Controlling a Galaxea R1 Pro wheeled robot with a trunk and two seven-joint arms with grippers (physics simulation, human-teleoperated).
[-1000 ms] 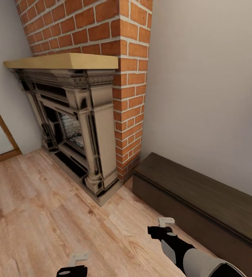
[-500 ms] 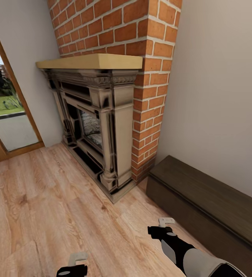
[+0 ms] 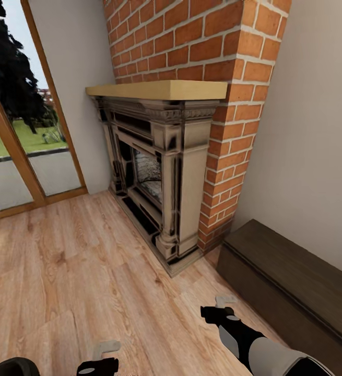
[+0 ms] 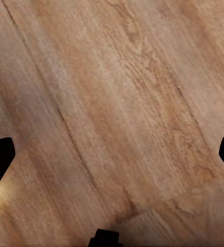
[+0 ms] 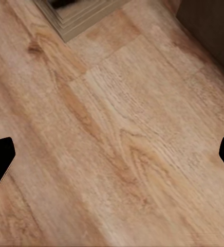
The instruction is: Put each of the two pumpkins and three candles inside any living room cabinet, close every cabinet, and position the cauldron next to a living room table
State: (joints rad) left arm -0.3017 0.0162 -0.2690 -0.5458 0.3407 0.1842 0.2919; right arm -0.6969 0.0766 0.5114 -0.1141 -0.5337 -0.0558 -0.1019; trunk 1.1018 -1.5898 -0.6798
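- Right, no brand, label or writing can be read on anything.
- One fireplace point(image 3: 160, 172) stands ahead on the living room floor, with a dark-streaked beige carved surround and one pale wooden mantel point(image 3: 157, 90) on top; one red brick chimney point(image 3: 207, 47) rises above it and runs out past the top edge.
- One cabinet point(image 3: 291, 282), long, low and dark brown, sits against the wall just beside the brick, to the right; its fronts look shut, and its right end is cut off by the frame.
- One glazed door with a wooden frame point(image 3: 14, 151) is at left, grass and a dark tree behind the glass, partly cropped.
- Two grippers are up: the left gripper point(image 3: 104, 350) hangs low over the plank floor point(image 3: 61, 271), its body cut off at the bottom edge.
- The right gripper point(image 3: 223, 303) hovers over the floor near the cabinet's near corner.
- Left wrist view: a dark shape at the bottom centre and two dark finger edges, one at each side of the picture, so the left gripper is spread apart with bare planks between, gripping nothing.
- Right wrist view: the same spread on the right gripper, over planks, with the fireplace base and a cabinet corner point(image 5: 215, 25) at the far edge.
- One dark rounded shape point(image 3: 9, 367) pokes in at the bottom-left corner; too cropped to name.
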